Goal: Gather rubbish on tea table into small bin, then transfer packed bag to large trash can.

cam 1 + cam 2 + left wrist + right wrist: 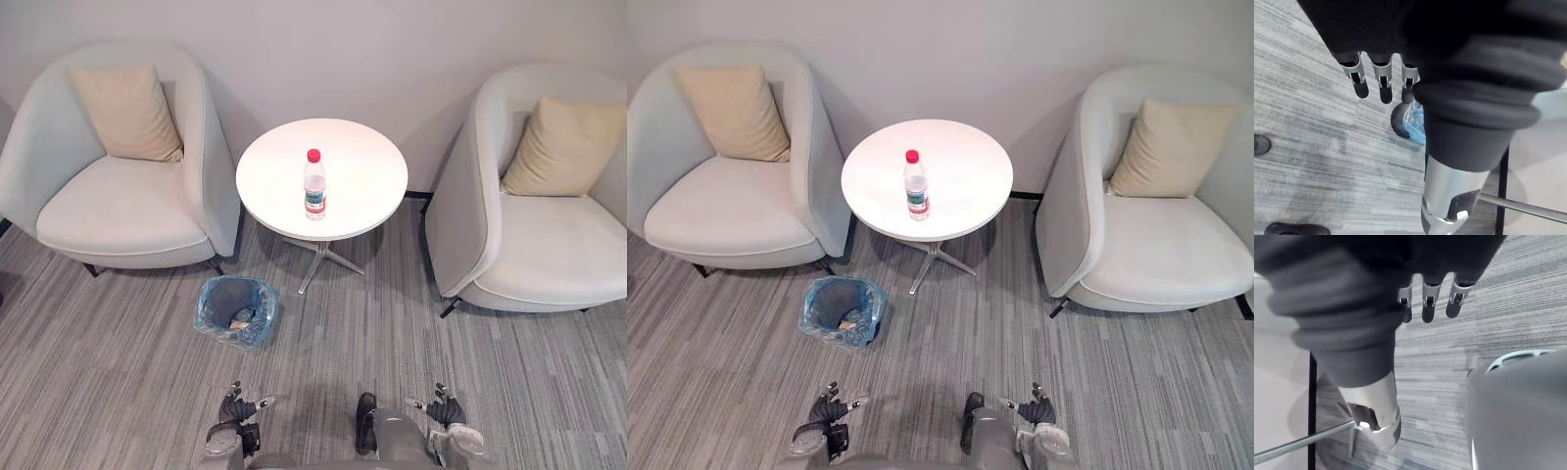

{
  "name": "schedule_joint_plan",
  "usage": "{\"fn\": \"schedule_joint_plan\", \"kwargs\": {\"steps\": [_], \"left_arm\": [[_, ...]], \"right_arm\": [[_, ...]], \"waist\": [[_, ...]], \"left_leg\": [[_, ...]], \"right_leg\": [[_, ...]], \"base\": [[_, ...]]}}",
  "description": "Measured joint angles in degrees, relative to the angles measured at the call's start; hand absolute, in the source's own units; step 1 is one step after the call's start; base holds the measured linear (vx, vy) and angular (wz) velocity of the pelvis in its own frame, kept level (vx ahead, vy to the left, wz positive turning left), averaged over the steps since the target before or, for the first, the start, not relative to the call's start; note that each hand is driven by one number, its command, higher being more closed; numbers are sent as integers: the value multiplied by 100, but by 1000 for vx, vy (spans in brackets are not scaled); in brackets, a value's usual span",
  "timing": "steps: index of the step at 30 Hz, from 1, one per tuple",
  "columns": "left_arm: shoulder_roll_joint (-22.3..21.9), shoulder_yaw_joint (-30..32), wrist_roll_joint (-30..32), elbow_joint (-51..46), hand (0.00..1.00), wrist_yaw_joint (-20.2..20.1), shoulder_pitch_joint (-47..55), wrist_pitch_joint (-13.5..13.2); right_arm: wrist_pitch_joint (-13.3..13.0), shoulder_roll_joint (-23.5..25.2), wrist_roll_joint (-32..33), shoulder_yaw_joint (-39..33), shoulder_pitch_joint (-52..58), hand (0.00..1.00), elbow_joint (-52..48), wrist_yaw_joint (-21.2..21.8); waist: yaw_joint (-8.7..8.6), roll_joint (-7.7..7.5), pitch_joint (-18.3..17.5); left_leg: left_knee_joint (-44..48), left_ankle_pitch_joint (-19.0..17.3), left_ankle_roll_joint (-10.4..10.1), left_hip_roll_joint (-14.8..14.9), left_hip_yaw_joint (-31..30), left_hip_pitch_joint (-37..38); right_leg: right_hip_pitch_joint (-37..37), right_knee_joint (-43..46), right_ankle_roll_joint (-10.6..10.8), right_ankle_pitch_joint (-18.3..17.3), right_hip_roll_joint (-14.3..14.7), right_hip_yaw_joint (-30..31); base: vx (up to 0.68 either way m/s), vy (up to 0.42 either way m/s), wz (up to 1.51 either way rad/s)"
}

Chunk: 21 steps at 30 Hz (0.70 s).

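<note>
A red-capped bottle (915, 188) stands upright on the round white table (965, 171).

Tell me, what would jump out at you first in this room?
The clear bottle with the red cap, standing upright and alone on the round white table, between the left armchair and the right armchair. Next comes the small bin with its blue bag, on the carpet left of the table's foot, with some rubbish inside. The left hand and right hand hang low and open, holding nothing.
</note>
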Motion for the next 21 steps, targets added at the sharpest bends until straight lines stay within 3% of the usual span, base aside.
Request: {"fn": "schedule_joint_plan", "kwargs": {"steps": [1,2,3,6,8,9,10,11,12,14,16,17,19,21], "left_arm": [[-3,56,0,-84,0,-1,43,1],[-7,67,-2,-100,0,-3,39,-3],[-9,65,-2,-106,0,-3,27,-3],[-42,57,-3,-144,0,-3,13,-11],[-59,50,-2,-137,0,-3,27,-11],[-67,38,-1,-134,0,-2,22,-12],[-57,39,0,-123,0,-1,63,-12],[-32,39,-1,-90,0,-5,62,-12],[56,34,1,-80,0,-2,35,-13],[92,27,1,-77,0,-3,21,-11],[117,-130,5,-60,0,-21,1,-9],[106,-160,5,-6,0,-61,8,-3],[168,-231,11,-6,0,-106,46,1],[219,-349,13,-10,0,-112,42,1]], "right_arm": [[-3,12,36,-4,-2,0,0,0],[-14,-5,56,-28,-11,0,-6,-7],[-15,-11,62,-36,-11,0,-5,-6],[-11,-58,148,-47,-76,0,-3,-6],[-2,-92,147,-61,-31,0,-2,-7],[2,-108,146,-62,23,0,1,-9],[13,-98,145,-45,41,0,9,-6],[15,-53,145,-39,28,0,5,-8],[10,15,144,-37,27,0,-3,-6],[9,18,139,-39,-17,0,-10,-6],[3,-36,88,-50,-11,0,-44,-6],[13,-48,28,-43,-3,0,-4,0],[15,23,-42,1,-9,0,-4,22],[19,42,-82,44,38,0,9,40]], "waist": [[36,23,20],[134,-5,40],[140,-19,46],[187,19,59],[233,45,44],[278,90,28],[293,148,11],[291,104,5],[296,-63,18],[301,-139,-11],[287,-180,-23],[289,-146,-10],[257,-151,-16],[240,-213,-38]], "left_leg": [[649,-60,54,205,210,-275],[848,-177,243,273,489,-562],[818,-188,261,263,525,-614],[-499,-186,262,-22,765,-969],[-1874,-17,195,-311,754,-905],[-2624,455,248,-403,752,-879],[-2867,1166,410,-416,798,-707],[-2874,1154,572,-479,848,-650],[-2828,1026,690,-623,895,-626],[-2783,944,759,-725,927,-616],[-2791,665,896,-962,979,-449],[-2906,501,914,-1062,1045,-131],[-3101,474,1015,-1170,1026,233],[-3179,428,1055,-1217,959,411]], "right_leg": [[324,-207,-27,-20,113,-31],[615,-415,-45,-40,128,-12],[645,-444,-42,-41,122,-11],[803,-534,14,-93,-33,45],[870,-527,144,-138,-176,84],[921,-509,247,-219,-207,86],[1015,-457,364,-311,-209,146],[1050,-437,416,-347,-269,190],[1080,-430,525,-441,-420,227],[1083,-422,559,-464,-523,245],[1071,-4,753,-662,-770,284],[851,873,931,-814,-956,446],[377,2218,999,-845,-1171,578],[132,2721,975,-1019,-1234,579]], "base": [[263,-155,5],[252,-138,1],[202,-83,-4],[198,36,-12],[220,130,-6],[283,187,-4],[311,196,-3],[367,217,-4],[288,157,2],[287,152,2],[251,136,-3],[200,122,-15],[216,105,0],[227,22,27]]}}
